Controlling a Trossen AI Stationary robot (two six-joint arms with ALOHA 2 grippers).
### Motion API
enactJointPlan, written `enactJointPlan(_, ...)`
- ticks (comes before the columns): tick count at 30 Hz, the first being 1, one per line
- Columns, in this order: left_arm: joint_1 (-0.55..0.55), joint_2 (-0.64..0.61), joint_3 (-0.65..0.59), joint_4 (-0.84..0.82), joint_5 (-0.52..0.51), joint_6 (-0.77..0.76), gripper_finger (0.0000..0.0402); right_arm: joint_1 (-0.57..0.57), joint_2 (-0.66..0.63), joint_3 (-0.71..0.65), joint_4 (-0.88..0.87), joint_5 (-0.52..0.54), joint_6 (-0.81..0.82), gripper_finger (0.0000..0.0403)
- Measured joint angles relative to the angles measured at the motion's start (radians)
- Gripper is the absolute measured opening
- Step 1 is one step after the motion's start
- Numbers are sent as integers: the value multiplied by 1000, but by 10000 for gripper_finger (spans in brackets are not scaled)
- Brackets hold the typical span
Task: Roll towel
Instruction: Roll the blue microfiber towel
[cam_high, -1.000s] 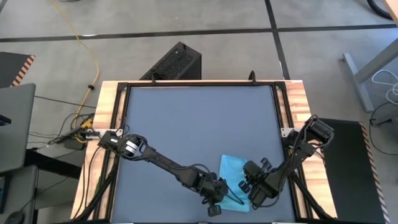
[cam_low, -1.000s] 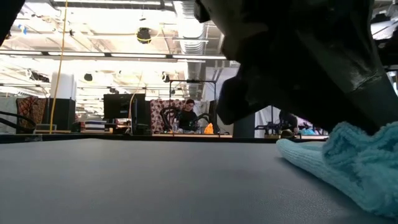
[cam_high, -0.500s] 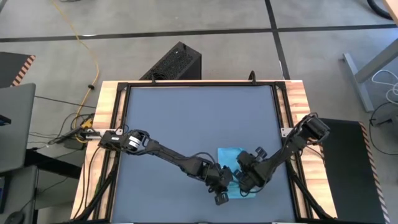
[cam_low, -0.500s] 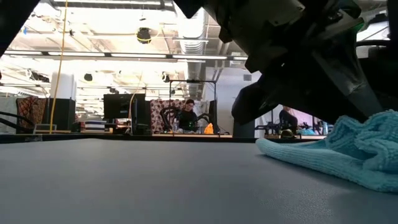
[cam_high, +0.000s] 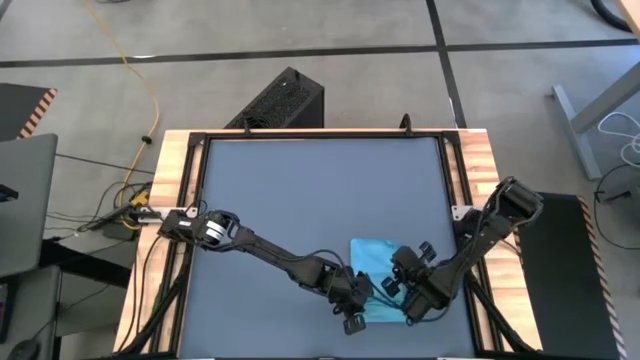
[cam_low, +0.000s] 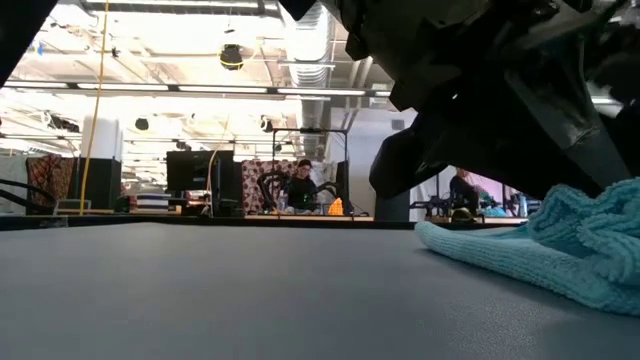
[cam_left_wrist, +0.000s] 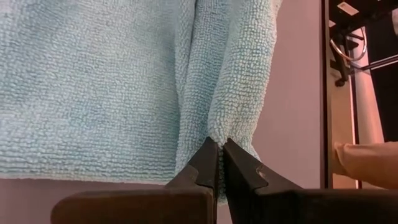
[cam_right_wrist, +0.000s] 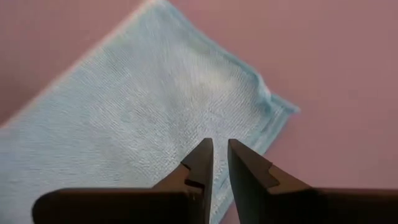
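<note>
Right now I have the left end effector pinching a fold of the towel near the worktop's front edge. My right end effector is above the towel, its fingers barely parted; it holds no cloth.

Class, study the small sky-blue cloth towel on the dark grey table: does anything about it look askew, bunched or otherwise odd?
Yes. The small sky-blue cloth towel lies at the near edge of the dark grey table, roughly square to it. One edge is bunched into a raised fold where the left gripper pinches it; the right gripper is over its flat part.
</note>
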Motion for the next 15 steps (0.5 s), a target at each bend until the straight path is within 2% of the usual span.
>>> enactJointPlan(3,0,0,0,0,-1,0,0,34,-33,0,-8,43,3,75)
enactJointPlan(11,-1,0,0,0,-1,0,0,157,-94,1,55,49,32,75)
enactJointPlan(15,-1,0,0,0,-1,1,0,243,-103,1,166,135,10,75)
